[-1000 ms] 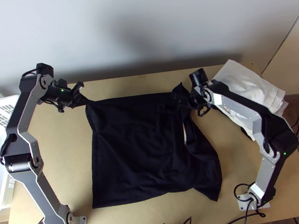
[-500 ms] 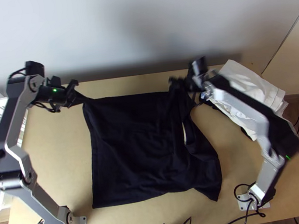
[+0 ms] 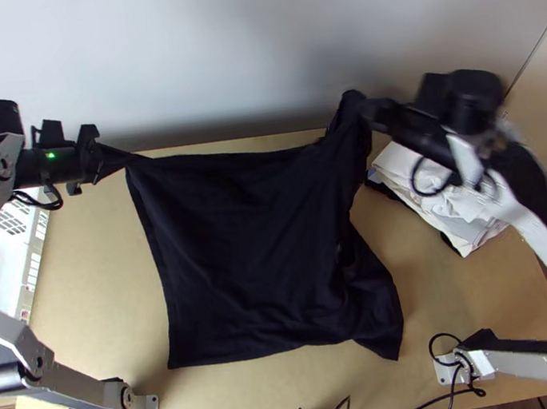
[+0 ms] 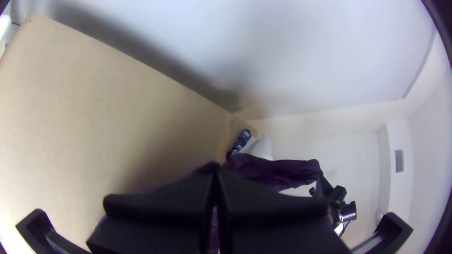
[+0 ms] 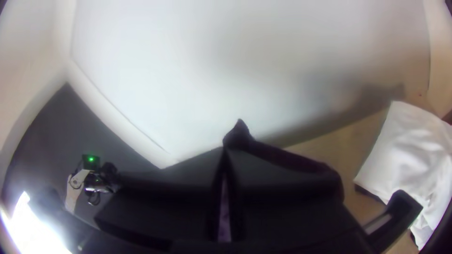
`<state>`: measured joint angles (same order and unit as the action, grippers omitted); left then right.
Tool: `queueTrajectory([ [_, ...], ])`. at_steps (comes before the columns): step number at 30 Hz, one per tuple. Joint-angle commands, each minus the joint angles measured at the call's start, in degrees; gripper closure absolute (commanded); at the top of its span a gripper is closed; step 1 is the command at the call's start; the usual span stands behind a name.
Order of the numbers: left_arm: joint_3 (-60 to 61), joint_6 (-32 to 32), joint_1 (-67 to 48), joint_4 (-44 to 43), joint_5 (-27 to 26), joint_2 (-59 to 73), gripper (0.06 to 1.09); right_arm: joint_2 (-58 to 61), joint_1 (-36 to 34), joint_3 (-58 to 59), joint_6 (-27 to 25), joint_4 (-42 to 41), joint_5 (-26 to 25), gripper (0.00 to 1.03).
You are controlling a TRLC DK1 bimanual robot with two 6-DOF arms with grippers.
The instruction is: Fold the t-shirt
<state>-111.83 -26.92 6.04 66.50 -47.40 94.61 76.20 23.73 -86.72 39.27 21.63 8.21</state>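
Top view: left pincer (image 3: pixel 124 159) and right pincer (image 3: pixel 369 113) both clamp one black t-shirt (image 3: pixel 240 257).

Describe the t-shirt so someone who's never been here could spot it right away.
Start at the light wooden table and look to its middle. The t-shirt is the dark cloth whose far edge the left gripper and right gripper hold up, unlike the white cloth beside it.

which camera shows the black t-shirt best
The top view, because it shows most of the t-shirt, from its lifted far side to its near edge. The left wrist view shows a bunched, lifted part; the right wrist view, a dark peak and sloping edge.
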Motion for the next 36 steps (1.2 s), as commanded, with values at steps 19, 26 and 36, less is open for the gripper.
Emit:
queueTrajectory([
  [19, -18.8, -27.0, 4.3, -27.0, -3.6, -26.8, 1.05, -19.3, 1.8, -29.1, 0.5, 2.2, 9.7, 1.0],
  [26, -17.5, -28.4, 5.3, -27.0, -3.9, -36.2, 1.05, -23.9, 1.7, -36.3, 7.1, 9.3, 16.8, 1.0],
  [36, -15.2, -28.6, 3.6, -24.0, -6.9, -43.4, 1.05, -27.3, -0.2, -38.0, 16.9, 11.0, 28.4, 1.0],
])
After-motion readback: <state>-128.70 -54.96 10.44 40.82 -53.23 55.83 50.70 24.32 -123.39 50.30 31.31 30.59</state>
